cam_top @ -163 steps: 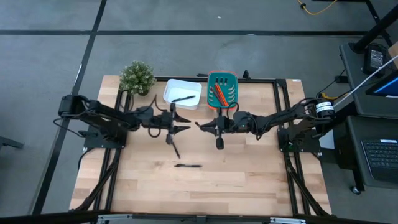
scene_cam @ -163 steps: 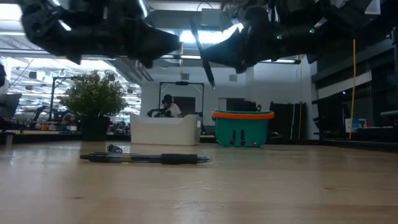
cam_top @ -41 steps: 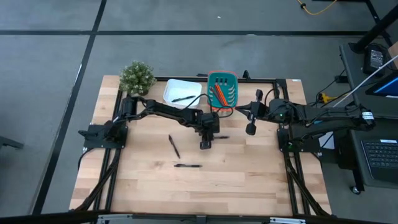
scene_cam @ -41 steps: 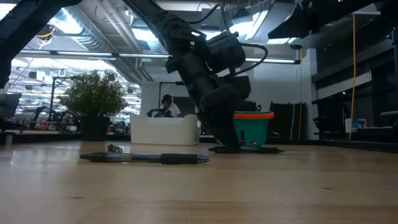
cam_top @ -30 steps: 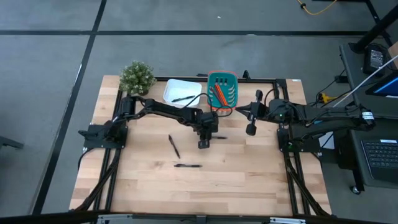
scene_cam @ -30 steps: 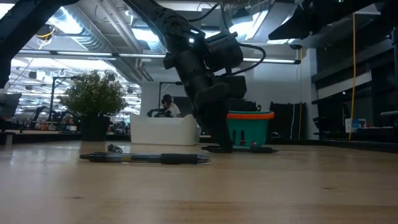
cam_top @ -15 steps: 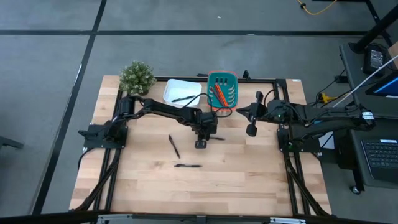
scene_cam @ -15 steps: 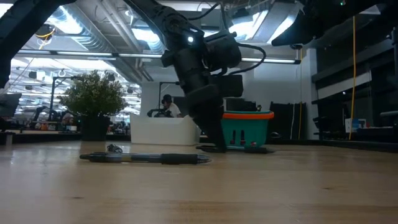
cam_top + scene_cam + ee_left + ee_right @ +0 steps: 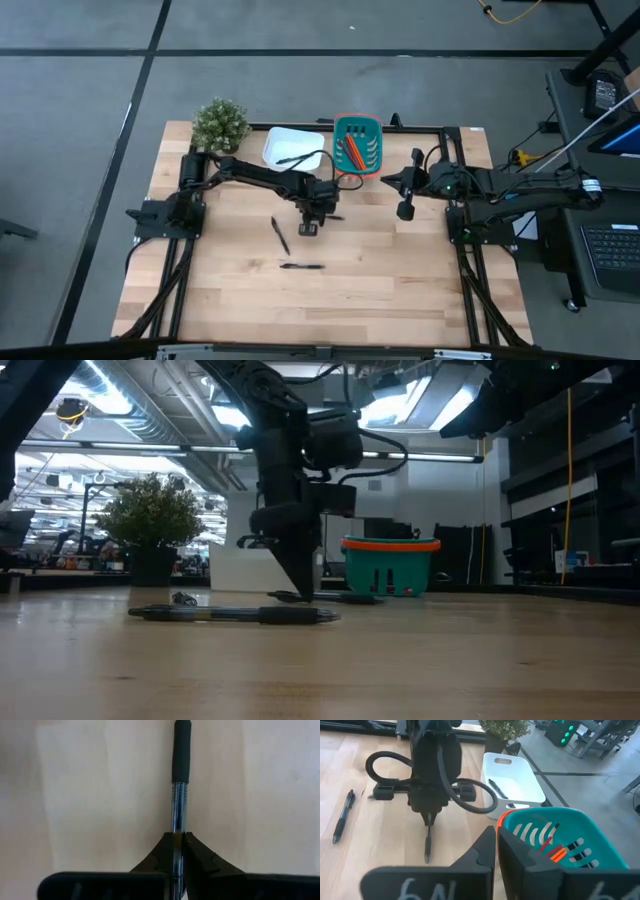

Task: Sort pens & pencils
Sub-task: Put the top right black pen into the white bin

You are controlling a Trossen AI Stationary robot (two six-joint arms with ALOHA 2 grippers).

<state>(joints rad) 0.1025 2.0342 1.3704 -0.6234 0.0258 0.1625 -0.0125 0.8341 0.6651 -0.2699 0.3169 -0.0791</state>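
Note:
My left gripper point(image 9: 310, 228) stands near the table's middle, pointing down and shut on a black pen point(image 9: 181, 780). Two more pens lie loose on the wood nearer the front, one slanted point(image 9: 280, 235) and one level point(image 9: 300, 266). Another pen rests in the white bin point(image 9: 293, 148). Orange-red pencils point(image 9: 555, 851) lie in the teal basket point(image 9: 357, 145). My right gripper point(image 9: 405, 210) hangs shut and empty to the right of the basket. My left gripper pinches the pen's clear barrel point(image 9: 178, 837) between its two fingertips, behind the black rubber grip point(image 9: 181, 750). The fingers come from above and lie across the pen. The pen lies level at table height point(image 9: 340, 598), pointing toward the table's right.
A potted plant point(image 9: 220, 123) stands at the far left corner beside the white bin. In the low view the loose pen point(image 9: 235, 614) lies nearest the front edge. Bare wood spreads across the near half of the table.
My left gripper has gone toward the table's left edge, staying shut on the pen, and now stands more upright. The pen has slid along the table with it, staying level.

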